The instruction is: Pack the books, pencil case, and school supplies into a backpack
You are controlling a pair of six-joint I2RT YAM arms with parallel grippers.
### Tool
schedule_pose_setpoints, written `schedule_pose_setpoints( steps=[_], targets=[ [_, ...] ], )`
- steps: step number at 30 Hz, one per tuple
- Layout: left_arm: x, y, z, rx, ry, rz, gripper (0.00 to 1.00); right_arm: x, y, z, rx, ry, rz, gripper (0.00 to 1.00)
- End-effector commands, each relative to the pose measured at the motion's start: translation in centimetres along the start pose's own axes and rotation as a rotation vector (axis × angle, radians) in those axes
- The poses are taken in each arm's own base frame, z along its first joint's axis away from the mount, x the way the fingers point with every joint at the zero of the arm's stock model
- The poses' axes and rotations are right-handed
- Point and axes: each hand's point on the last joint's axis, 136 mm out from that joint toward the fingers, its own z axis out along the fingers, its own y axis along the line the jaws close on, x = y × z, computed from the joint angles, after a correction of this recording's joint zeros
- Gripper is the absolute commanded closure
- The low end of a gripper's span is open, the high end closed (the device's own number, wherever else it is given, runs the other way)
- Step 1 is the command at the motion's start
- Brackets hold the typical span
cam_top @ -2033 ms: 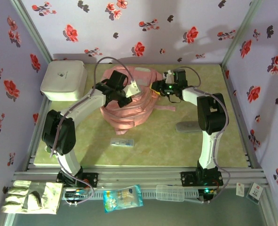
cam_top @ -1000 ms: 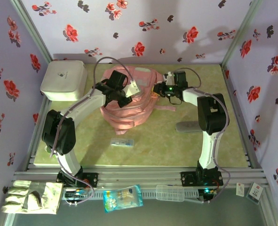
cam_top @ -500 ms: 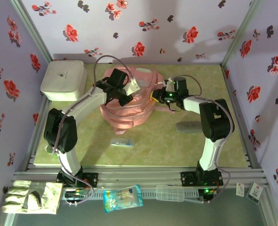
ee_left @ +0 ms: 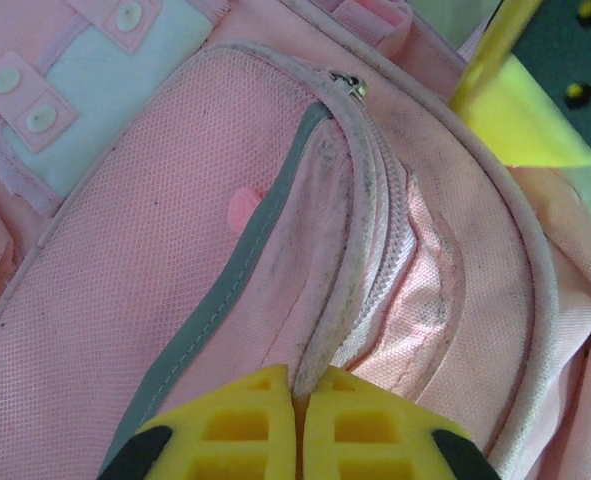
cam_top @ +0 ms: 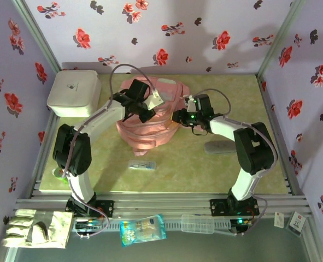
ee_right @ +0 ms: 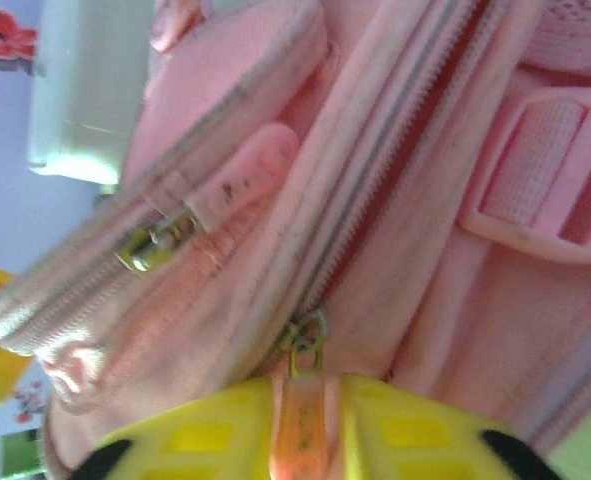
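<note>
There's the pink backpack, centre of the top view, lying toward the back of the worktop. On it, the left gripper is clamped tight: the zipped pocket edge is squeezed between its yellow fingers at the bottom of the wrist view. Over at the bag's right side, the right gripper is only narrowly parted, with the pink zipper pull between its fingers but not clamped. The grey pencil case lies lower right of the bag, apart from it. The clear packet is below the bag, and the white box sits upper left.
</note>
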Motion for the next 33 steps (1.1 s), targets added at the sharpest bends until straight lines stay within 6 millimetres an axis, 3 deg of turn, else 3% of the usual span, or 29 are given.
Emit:
schedule_pose_setpoints(
  steps=[1,5,8,12,23,33],
  targets=[
    [-3.4,1.5,-1.3,-0.049,-0.119,-0.010,1.00,0.0,-0.6,-1.0,0.121,0.000,-0.123,0.67],
    [-3.4,1.2,-1.7,-0.043,-0.126,-0.008,1.00,-0.4,-0.2,-1.2,0.129,0.024,-0.203,0.66],
    [-3.4,1.1,-1.8,-0.040,-0.129,-0.013,1.00,-0.3,-0.2,-1.0,0.137,0.044,-0.243,0.71],
    [-3.3,1.0,-1.8,-0.035,-0.128,-0.012,1.00,-0.5,-0.9,-0.9,0.168,0.048,-0.263,0.74],
    [-3.2,0.9,-1.7,-0.031,-0.122,-0.006,1.00,-1.9,-0.1,0.0,0.143,0.038,-0.290,0.81],
    [-3.4,1.9,-1.6,-0.052,-0.118,-0.067,1.00,-1.5,0.4,-1.1,0.143,0.037,-0.309,0.99]
  ],
)
